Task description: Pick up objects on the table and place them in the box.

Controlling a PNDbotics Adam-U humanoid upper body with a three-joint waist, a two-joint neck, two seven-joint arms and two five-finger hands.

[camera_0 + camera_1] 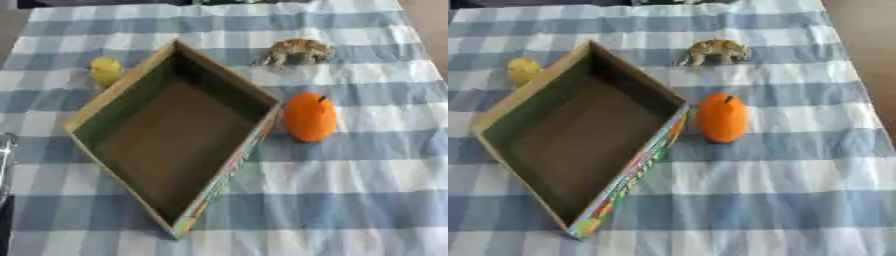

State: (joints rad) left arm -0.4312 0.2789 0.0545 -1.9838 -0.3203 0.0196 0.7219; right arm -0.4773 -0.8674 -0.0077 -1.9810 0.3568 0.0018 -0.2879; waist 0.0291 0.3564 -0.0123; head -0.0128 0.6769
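An open cardboard box (112, 95) lies askew in the middle of the table, its brown inside empty. Close by its right wall sits an orange fruit-shaped object (310, 117) with a small dark stem. A small yellow object (106, 69) rests against the box's left wall, at the far end. A tan toy animal (297, 51) stands beyond the box at the back right. Only a grey and black sliver of my left hand (6, 160) shows at the left edge, apart from the box. My right hand is out of sight.
A blue and white checked cloth (350, 200) covers the table. The table's right edge (859, 60) runs along the far right, with brown floor beyond it. The box's outer front wall (627, 185) is colourfully printed.
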